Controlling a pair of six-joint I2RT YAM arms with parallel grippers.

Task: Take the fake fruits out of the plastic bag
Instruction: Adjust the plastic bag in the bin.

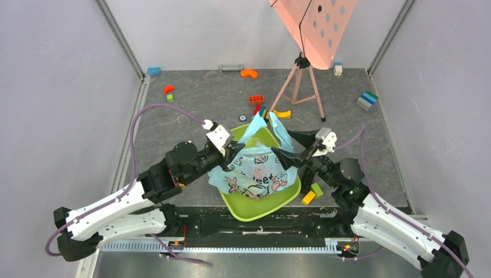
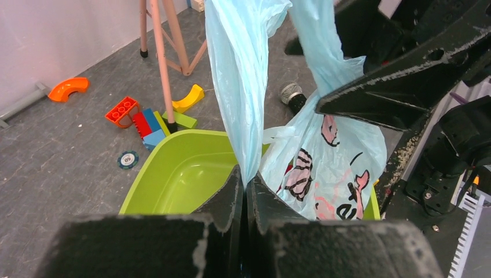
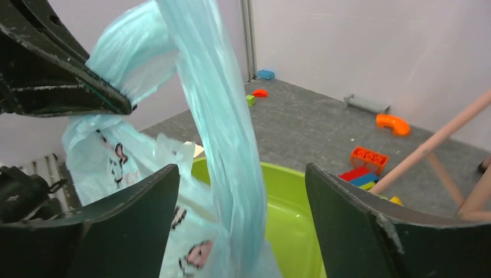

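Note:
The plastic bag (image 1: 257, 174), light blue with cartoon prints, lies in a lime-green tub (image 1: 255, 208). Its two tie handles stand up above it. My left gripper (image 2: 246, 176) is shut on the base of one handle (image 2: 240, 87); from above it (image 1: 234, 152) sits at the bag's left side. My right gripper (image 3: 242, 168) is open, and the other handle (image 3: 223, 133) rises loose between its fingers (image 3: 145, 202) without being pinched. From above it (image 1: 288, 152) is at the bag's right side. The fake fruits are hidden inside the bag; only a red patch (image 1: 278, 184) shows through.
A pink tripod (image 1: 298, 84) with a perforated board stands behind the tub. Toy blocks (image 1: 256, 99) lie scattered on the grey floor, with a yellow and a green block (image 1: 312, 193) beside the tub's right rim. A poker chip (image 2: 128, 159) lies just behind the tub.

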